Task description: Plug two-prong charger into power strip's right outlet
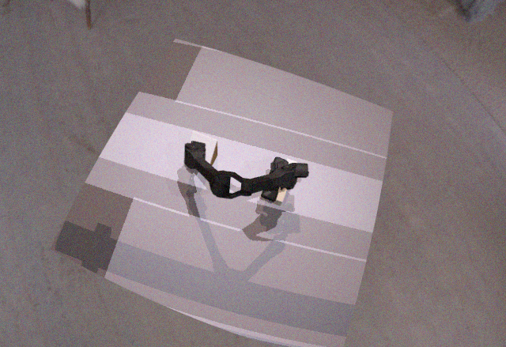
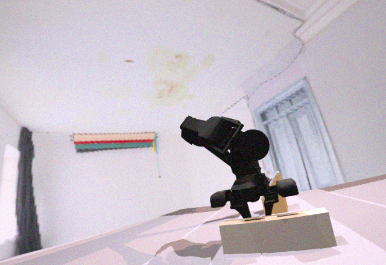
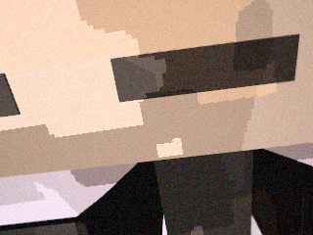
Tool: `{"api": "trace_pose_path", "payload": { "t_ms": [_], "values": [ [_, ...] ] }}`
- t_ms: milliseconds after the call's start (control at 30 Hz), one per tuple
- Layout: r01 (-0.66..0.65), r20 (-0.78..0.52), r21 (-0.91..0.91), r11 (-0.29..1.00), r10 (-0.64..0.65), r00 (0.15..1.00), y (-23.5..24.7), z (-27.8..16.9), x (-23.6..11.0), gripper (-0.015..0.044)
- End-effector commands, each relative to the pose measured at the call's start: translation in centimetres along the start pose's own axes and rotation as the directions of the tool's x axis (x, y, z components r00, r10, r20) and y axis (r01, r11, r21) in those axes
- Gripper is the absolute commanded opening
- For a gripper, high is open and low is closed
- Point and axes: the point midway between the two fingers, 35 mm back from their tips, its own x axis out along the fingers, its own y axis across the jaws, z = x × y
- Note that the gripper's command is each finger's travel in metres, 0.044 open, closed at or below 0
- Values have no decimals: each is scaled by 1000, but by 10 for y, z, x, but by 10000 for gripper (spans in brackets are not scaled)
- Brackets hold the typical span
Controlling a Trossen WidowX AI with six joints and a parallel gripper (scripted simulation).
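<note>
White walls and a stained ceiling framed the pale, striped tabletop (image 2: 358,200) where the arm worked. The charger (image 3: 205,191), a dark block low in the wrist view, sat pinched in the claw (image 2: 246,209), just above the beige power strip (image 2: 277,233); whether its prongs had touched the strip could not be told. One long dark slot (image 3: 205,66) lay directly ahead of it, and the corner of a second slot (image 3: 7,100) showed at the frame's left edge.

The charger looked rigid and light, a hard shell likely to slip if squeezed off-centre, so a hold across its flat sides, well behind the prongs, seemed soundest. The shutter would probably resist any tilted push, calling for a straight, even press.

The strip's top face was narrow, its edges near the slots on each side. A tan wedge-shaped object (image 2: 275,201) stood just behind the claw, while the tabletop spread wide around the strip.
</note>
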Motion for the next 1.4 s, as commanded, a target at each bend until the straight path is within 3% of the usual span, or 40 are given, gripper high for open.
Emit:
{"api": "trace_pose_path", "payload": {
  "t_ms": [0, 1367],
  "values": [
    [-1, 21, 18, 1000, 0, 1000, -1, 6, -4, 0],
    [-1, -3, 2, 1000, 1, 1000, -1, 0, -1, 0]
  ]
}}
